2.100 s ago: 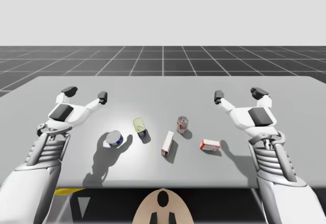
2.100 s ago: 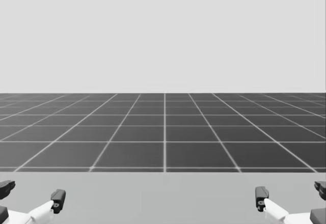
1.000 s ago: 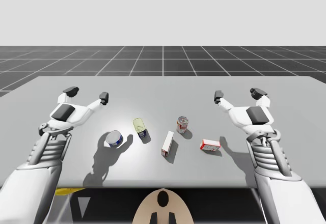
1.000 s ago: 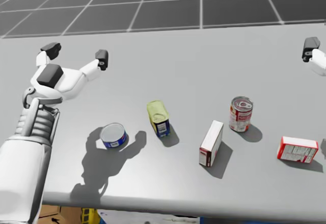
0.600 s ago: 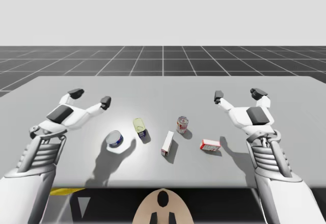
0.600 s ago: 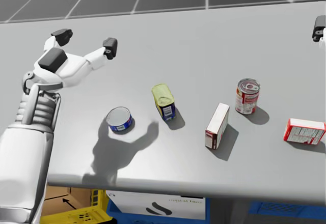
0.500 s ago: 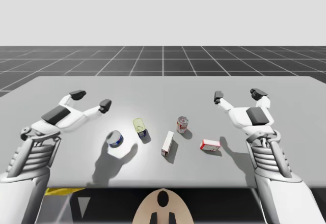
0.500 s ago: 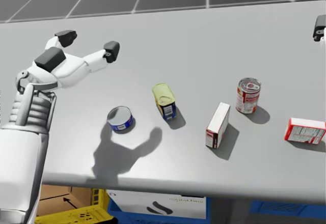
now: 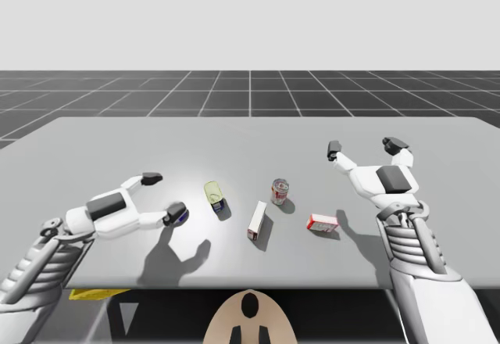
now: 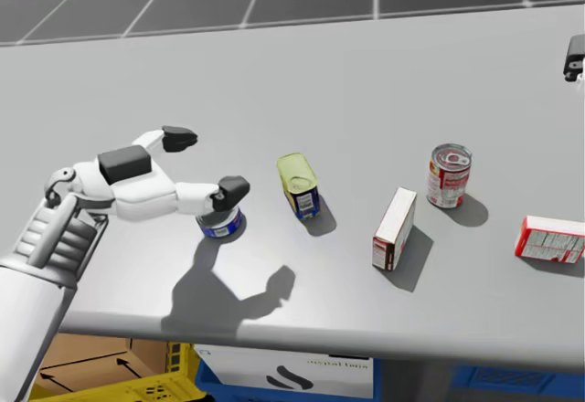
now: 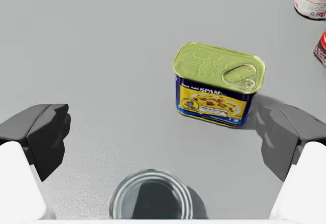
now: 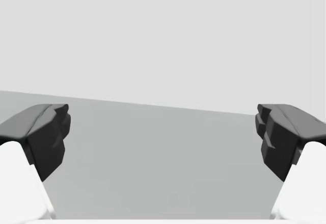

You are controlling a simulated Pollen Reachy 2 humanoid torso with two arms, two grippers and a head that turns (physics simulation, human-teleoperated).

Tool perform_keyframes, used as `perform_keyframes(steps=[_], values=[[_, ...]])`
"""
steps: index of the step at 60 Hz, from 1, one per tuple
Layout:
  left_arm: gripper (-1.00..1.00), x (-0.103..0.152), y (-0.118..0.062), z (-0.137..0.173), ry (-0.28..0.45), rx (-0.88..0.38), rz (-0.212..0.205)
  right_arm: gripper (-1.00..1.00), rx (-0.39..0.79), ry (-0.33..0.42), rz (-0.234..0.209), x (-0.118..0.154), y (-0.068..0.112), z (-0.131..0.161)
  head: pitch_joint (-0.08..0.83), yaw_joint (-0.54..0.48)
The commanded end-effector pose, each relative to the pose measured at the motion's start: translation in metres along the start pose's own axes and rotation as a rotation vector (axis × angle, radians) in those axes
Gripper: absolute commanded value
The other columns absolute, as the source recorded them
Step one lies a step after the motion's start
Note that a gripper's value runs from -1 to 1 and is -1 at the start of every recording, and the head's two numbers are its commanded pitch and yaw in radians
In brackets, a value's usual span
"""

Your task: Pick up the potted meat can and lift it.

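The potted meat can (image 9: pixel 216 197) (image 10: pixel 298 185) is a rectangular tin with a yellow-green lid and blue sides, standing upright on the grey table (image 9: pixel 250 137). My left gripper (image 9: pixel 164 195) (image 10: pixel 206 163) hovers open to the can's left, pointing at it. In the left wrist view the potted meat can (image 11: pixel 220 81) lies ahead of the open left gripper (image 11: pixel 163 135), nearer one finger, untouched. My right gripper (image 9: pixel 363 147) (image 12: pixel 163 132) is open over the far right of the table, holding nothing.
A low blue round can (image 10: pixel 222 224) (image 11: pixel 151 201) sits right under my left gripper. A white and red box (image 9: pixel 256 220), a red and white can (image 9: pixel 280 191) and a red box (image 9: pixel 323 222) stand to the right. The table's front edge (image 10: pixel 302 333) is close.
My left arm has dropped and swung toward the right, now over the blue round can and facing the potted meat can. My head turned downward earlier. The right arm has hardly moved.
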State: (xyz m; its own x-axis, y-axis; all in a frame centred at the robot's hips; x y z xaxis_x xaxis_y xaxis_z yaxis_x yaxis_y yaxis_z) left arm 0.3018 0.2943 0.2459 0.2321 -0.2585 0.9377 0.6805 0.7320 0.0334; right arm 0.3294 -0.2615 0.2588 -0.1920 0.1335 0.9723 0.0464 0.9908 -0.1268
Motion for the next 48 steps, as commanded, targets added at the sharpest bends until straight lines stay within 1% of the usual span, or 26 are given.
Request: perform_keyframes(steps=[1, 3, 6, 12, 20, 27, 29, 38, 39, 48], values=[[-1.00, -0.017, -0.009, -0.016, 0.109, -0.148, -0.027, -1.00, 0.002, 0.000, -0.001, 0.000, 0.000, 0.000, 0.657, 0.20], [-1.00, -0.020, -0.010, -0.022, 0.105, -0.155, -0.036, -1.00, 0.002, 0.000, -0.001, 0.000, 0.000, 0.000, 0.657, 0.20], [-1.00, -0.020, -0.010, -0.027, 0.088, -0.159, -0.040, -1.00, 0.003, 0.000, 0.000, 0.000, 0.000, 0.000, 0.657, 0.20], [-1.00, -0.020, -0.011, -0.040, 0.079, -0.192, -0.033, -1.00, 0.005, 0.001, 0.001, 0.000, 0.001, -0.001, 0.657, 0.20], [-1.00, -0.019, -0.016, -0.060, 0.088, -0.216, -0.045, -1.00, 0.008, 0.001, 0.001, -0.001, 0.001, -0.001, 0.658, 0.19], [-1.00, -0.020, -0.018, -0.078, 0.100, -0.227, -0.032, -1.00, 0.008, 0.001, -0.001, -0.001, 0.001, -0.001, 0.659, 0.19], [-1.00, -0.021, -0.018, -0.084, 0.105, -0.225, -0.038, -1.00, 0.007, 0.000, 0.001, 0.000, 0.000, -0.001, 0.660, 0.19], [-1.00, -0.021, -0.018, -0.097, 0.106, -0.229, -0.035, -1.00, 0.006, -0.001, 0.001, -0.001, 0.000, -0.001, 0.663, 0.19], [-1.00, -0.021, -0.018, -0.099, 0.107, -0.233, -0.029, -1.00, 0.007, -0.002, 0.001, 0.000, 0.000, 0.000, 0.664, 0.19], [-1.00, -0.027, -0.016, -0.110, 0.117, -0.219, -0.025, -1.00, 0.008, -0.005, 0.002, -0.001, 0.000, 0.000, 0.665, 0.18]])
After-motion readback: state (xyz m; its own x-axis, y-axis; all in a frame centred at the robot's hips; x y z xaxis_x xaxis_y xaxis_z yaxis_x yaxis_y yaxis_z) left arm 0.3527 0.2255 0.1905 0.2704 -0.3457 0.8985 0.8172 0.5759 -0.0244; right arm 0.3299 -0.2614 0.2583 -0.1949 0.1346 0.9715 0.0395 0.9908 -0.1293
